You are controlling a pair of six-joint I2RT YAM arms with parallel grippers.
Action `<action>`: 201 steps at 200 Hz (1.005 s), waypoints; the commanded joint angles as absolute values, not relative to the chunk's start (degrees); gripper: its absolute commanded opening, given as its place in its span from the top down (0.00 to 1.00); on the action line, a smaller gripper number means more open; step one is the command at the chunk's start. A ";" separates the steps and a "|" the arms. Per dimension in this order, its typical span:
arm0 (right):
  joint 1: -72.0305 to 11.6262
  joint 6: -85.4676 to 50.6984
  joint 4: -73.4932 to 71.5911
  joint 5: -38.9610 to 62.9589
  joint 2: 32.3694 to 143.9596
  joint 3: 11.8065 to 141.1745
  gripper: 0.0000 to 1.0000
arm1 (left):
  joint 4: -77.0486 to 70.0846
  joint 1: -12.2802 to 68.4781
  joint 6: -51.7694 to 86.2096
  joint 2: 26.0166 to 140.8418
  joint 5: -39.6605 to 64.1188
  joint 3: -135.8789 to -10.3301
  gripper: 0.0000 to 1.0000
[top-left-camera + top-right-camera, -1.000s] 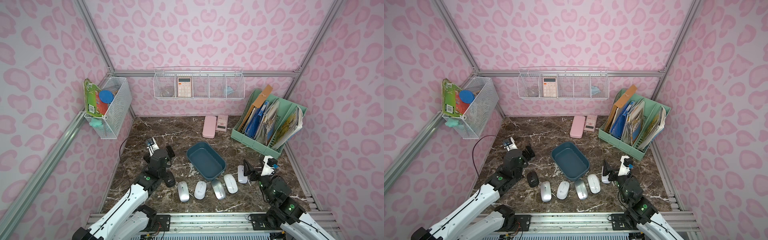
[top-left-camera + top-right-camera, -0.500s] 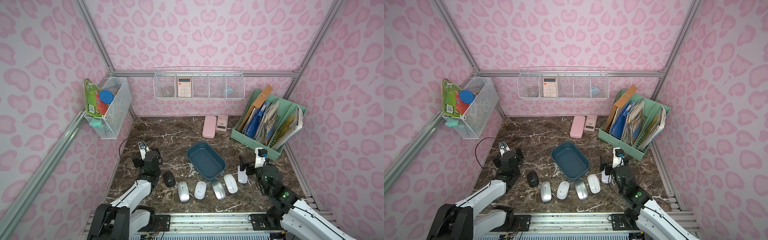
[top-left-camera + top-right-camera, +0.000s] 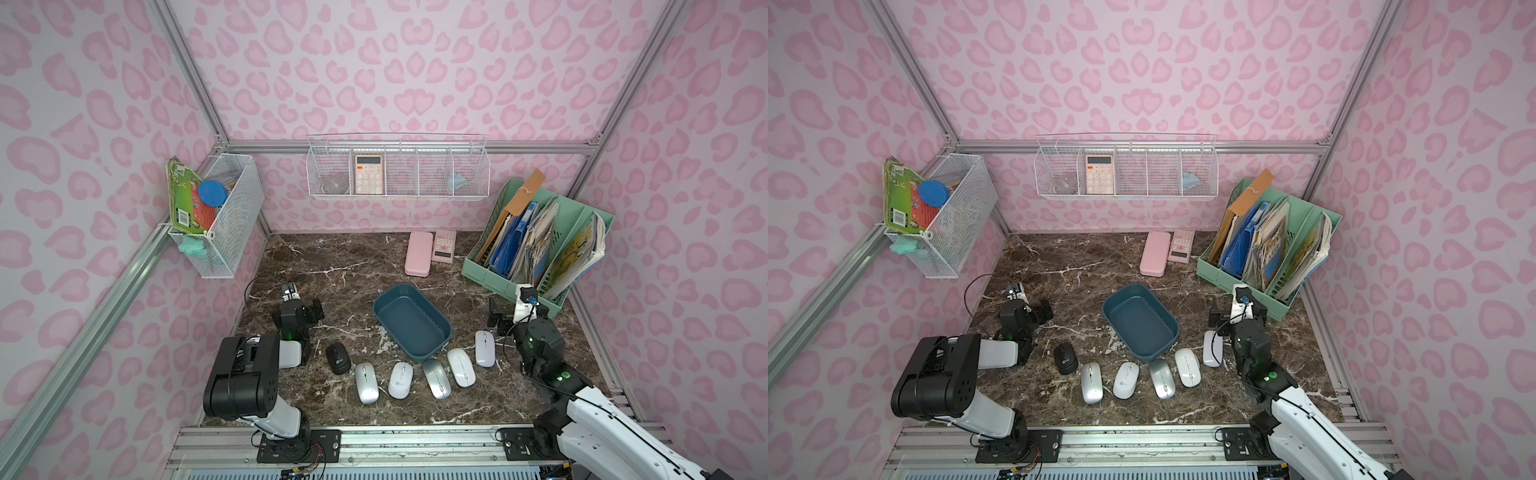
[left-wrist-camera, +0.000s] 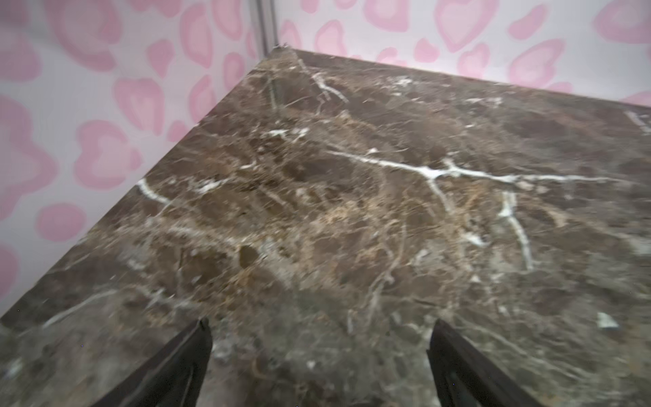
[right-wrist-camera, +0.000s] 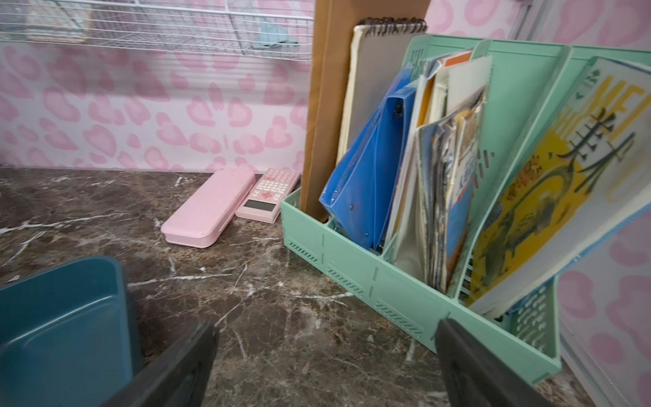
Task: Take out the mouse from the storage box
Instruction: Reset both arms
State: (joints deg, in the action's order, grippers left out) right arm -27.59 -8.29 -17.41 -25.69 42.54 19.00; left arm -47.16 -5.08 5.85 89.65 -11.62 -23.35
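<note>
Both arms have been drawn back over the last second: the left claw [image 4: 320,324] from the black mouse [image 3: 338,358] toward the side wall [image 4: 105,105], the right claw [image 5: 327,326] toward the file rack [image 3: 536,257]. Both claws are spread wide, nothing held. The storage box [image 3: 409,320] is seen empty; every mouse lies on the desk [image 3: 332,266] before it. The white mouse [image 3: 484,348] just beside the right arm [image 3: 540,336] could be knocked out of place if that arm is swung low.

The yellow book [image 5: 549,197] shows big pale-yellow letters, only "ME" legible, and a dark brush-drawn character. The green packet [image 3: 185,195] bears a barcode, its digits too small to read.
</note>
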 commanded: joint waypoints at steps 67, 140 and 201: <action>-18.68 -2.74 -42.13 -29.82 58.71 15.25 0.00 | -43.00 -5.49 6.90 88.15 -8.65 -25.66 0.01; -9.58 0.87 -79.77 -21.40 77.56 4.82 0.00 | -42.89 -5.45 6.93 88.17 -8.61 -25.73 0.01; -4.76 1.91 -87.42 -8.06 87.95 5.13 0.00 | -42.89 -5.45 6.89 88.32 -8.61 -25.75 0.01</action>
